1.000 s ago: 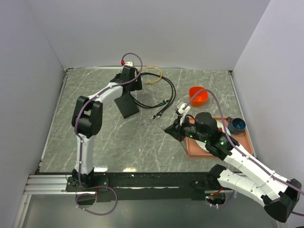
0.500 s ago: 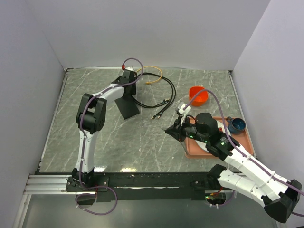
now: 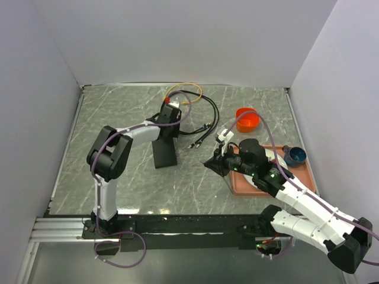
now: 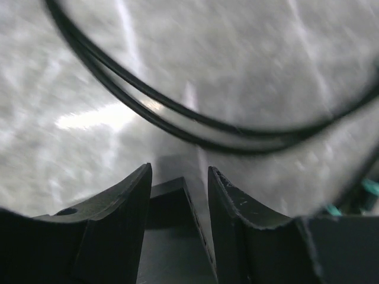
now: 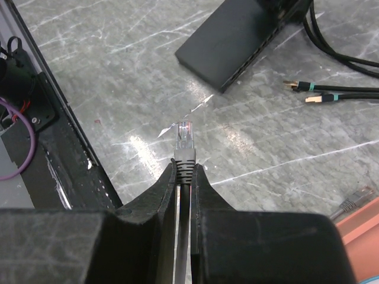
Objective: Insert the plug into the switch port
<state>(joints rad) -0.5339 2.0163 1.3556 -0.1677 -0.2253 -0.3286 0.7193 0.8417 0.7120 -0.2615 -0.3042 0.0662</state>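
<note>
Right now the left hand (image 4: 179,171) is stretched out over the middle of the grey marbled surface (image 3: 112,118). Its two fingers (image 4: 127,213) are closing around the far end of the switch (image 3: 164,154). This flat black box lies a little left of centre, with its long side running towards the near edge. In the left wrist view the end of the box fills the gap between the fingers, though that view is blurred. Two black cables (image 3: 207,115) curve across the surface just beyond that hand. Their gold-tipped ends (image 5: 305,92) lie between the switch and the right arm.

The right hand (image 5: 185,171) hovers above the surface to the right of the switch and well apart from it. Its fingers are pinched tight on the grey sleeve just behind the plug (image 5: 184,133). The clear plug sticks out past the fingertips, pointing leftward to the side where the switch lies. Behind this hand a reddish tray (image 3: 237,188) sits at the right of the surface, with a blue cup (image 3: 295,155) at its far right corner. An orange bowl (image 3: 247,120) stands just beyond the tray, and another grey plug (image 5: 354,200) lies on the surface beside it
</note>
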